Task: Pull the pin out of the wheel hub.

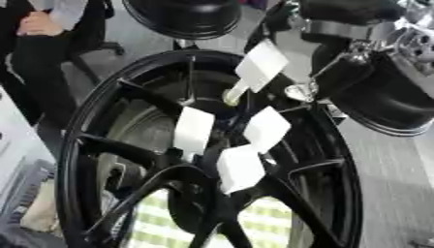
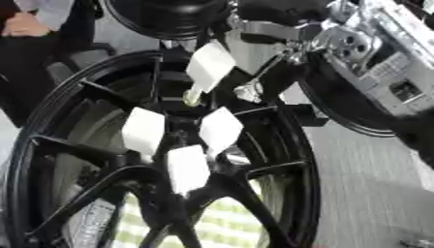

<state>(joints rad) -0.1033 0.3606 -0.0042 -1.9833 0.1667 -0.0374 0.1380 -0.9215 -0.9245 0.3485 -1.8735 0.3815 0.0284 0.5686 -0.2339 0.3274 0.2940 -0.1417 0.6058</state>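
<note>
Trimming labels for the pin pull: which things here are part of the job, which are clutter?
Job: black wheel; white-tagged pins in its hub; right hand by the top pin.
Clutter: black round part above; checked surface behind the spokes.

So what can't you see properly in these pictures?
- The pin: only a pale stub under a white tag.
- The wheel: its bottom is cut off by the lower edge.
- The left hand: in neither view.
</note>
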